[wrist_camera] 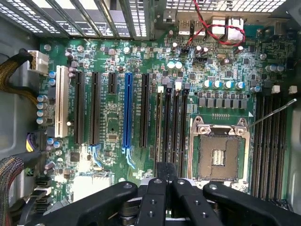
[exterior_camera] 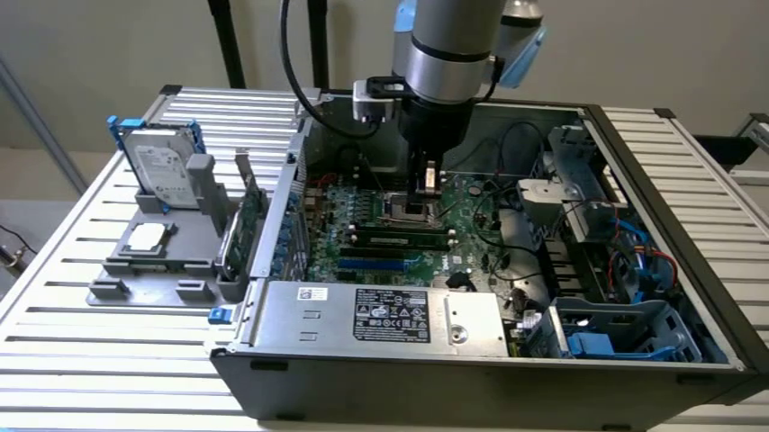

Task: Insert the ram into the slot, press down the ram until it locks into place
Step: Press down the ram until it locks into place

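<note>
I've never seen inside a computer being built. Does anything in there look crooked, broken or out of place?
Nothing looks broken or spilled. The gripper hangs inside the open computer case, above the motherboard. One ram lies flat and straight in its slot. The processor socket is bare.

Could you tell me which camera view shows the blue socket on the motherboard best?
The wrist view: there the blue socket shows along its whole length, unobstructed, between black sockets. In the exterior view it is a short blue strip low on the motherboard, seen at a slant, with little detail.
</note>
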{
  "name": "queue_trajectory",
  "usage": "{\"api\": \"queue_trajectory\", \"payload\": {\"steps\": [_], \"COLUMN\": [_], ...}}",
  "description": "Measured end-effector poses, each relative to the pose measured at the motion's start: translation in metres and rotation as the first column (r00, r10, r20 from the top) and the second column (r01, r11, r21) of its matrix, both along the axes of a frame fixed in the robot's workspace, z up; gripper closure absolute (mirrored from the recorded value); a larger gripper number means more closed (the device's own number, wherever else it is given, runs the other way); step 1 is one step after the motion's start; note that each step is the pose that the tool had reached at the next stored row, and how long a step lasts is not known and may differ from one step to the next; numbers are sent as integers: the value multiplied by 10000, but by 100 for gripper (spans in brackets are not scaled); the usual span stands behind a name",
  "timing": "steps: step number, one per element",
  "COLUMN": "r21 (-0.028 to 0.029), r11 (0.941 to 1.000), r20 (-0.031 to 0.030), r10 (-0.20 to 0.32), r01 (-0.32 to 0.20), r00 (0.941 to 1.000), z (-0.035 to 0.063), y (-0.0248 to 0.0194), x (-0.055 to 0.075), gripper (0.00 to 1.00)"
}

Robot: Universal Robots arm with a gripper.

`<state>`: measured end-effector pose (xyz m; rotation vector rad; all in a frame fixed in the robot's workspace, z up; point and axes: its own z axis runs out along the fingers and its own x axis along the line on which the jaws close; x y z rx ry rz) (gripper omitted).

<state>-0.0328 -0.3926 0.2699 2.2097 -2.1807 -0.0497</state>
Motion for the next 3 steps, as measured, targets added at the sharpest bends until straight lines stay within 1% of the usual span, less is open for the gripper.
{"api": "queue_trajectory", "payload": {"steps": [3], "r21": [0], "r11": [10000], "r20": [-1], "r10": [0], "r01": [0], "r00": [10000], "z": [0], "y": [0], "x": [0], "gripper": [89]}}
